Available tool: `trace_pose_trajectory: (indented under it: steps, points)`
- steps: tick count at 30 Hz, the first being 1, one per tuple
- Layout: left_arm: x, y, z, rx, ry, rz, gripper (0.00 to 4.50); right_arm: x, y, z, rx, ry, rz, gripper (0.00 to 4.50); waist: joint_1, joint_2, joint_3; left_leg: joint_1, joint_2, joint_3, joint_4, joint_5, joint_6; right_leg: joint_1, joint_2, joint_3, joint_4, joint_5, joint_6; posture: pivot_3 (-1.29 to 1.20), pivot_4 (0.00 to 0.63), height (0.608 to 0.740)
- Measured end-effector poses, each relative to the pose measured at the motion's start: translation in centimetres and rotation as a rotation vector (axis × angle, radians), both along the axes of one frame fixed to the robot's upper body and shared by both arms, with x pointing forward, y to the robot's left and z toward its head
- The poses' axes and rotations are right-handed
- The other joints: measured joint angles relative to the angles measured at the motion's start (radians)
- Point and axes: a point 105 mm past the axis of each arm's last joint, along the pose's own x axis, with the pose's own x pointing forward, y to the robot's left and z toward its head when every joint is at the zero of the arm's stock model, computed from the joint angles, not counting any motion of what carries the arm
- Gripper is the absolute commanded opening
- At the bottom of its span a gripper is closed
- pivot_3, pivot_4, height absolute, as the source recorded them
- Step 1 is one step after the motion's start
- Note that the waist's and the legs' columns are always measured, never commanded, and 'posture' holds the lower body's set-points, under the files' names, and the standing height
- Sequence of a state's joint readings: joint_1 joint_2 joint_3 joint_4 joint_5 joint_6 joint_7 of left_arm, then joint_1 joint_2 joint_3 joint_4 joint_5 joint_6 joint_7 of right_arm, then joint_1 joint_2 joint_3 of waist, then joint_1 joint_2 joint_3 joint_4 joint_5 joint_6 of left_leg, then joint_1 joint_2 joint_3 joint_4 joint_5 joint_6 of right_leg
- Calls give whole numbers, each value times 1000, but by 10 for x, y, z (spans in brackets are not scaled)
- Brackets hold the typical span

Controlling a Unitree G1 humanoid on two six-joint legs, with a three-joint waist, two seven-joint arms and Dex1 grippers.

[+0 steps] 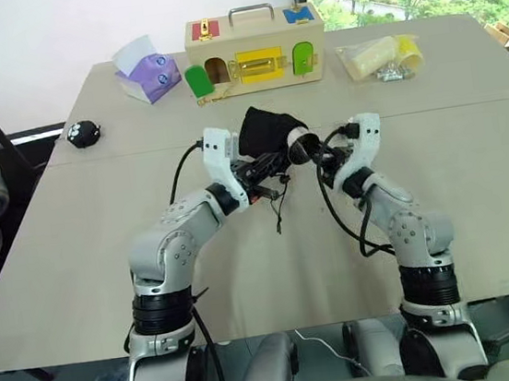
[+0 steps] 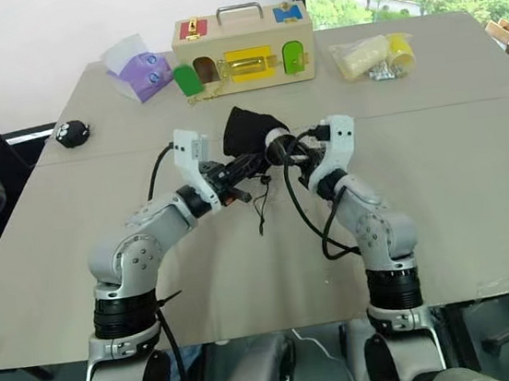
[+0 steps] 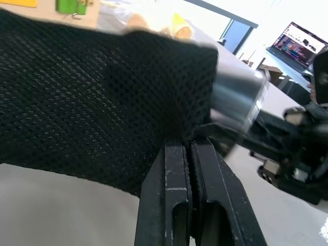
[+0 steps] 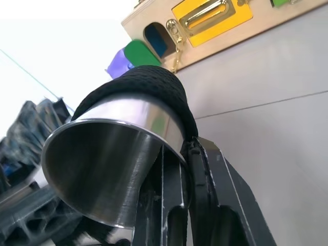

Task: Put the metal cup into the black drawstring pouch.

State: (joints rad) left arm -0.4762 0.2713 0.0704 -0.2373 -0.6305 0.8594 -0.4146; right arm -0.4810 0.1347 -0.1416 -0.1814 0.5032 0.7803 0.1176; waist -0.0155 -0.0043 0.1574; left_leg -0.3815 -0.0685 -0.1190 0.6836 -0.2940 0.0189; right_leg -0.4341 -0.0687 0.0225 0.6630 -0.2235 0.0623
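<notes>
The black drawstring pouch (image 1: 264,129) hangs above the middle of the table, held up between both arms. My left gripper (image 3: 189,146) is shut on the fabric at the pouch's mouth. The metal cup (image 4: 113,148) lies on its side with its base end inside the pouch mouth, and its shiny open rim (image 1: 300,145) still sticks out toward my right arm. My right gripper (image 4: 177,154) is shut on the cup's rim wall. The pouch fabric (image 4: 148,84) wraps over the cup's far end. A thin cord (image 1: 278,211) dangles below the pouch.
A wooden latch box (image 1: 254,49) stands at the back centre of the table (image 1: 106,264). A purple tissue box (image 1: 149,73) sits to its left and a plastic bag with yellow items (image 1: 379,56) to its right. A small black toy (image 1: 84,132) lies at the far left.
</notes>
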Motion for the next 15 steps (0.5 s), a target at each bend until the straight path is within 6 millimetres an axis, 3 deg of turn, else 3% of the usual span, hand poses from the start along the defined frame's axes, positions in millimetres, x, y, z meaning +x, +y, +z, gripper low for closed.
trace_pose_trajectory:
  steps: [3, 5, 9, 13, 15]
  points:
    - [0, -1, 1, 0, -2, 1, 0, 5, -3, -5, -127, -17, -19, 55, -1, 0, 0, 0, -1, 1, 0, 0, 0, 0, 2, 0, 0, 0, 0, 0, 150, 710]
    - [1, -2, 1, -1, -2, -1, 0, 11, -5, -8, -399, -116, -29, 55, -2, 0, 0, 0, -2, 1, 0, 0, 0, 0, 2, 1, 0, 0, 0, 0, 150, 710]
    - [2, -4, 4, -7, -5, -4, 0, 18, 4, -8, -753, -298, -23, 55, -9, 0, 0, 0, 0, 2, 0, 0, 0, -1, 3, 1, 0, 0, 0, 0, 150, 710]
    - [3, -5, 4, -12, 1, 2, 0, 22, 12, -2, -928, -412, -16, 55, -15, 0, 0, -1, 0, 2, 0, 0, 0, -1, 3, 1, 0, 0, 0, 0, 150, 710]
    - [3, -5, 5, -16, -1, 3, 0, 23, 20, 1, -917, -415, -11, 55, -19, 0, 0, -1, 0, 2, 0, 0, 0, -1, 2, 1, 0, 0, 0, 0, 150, 710]
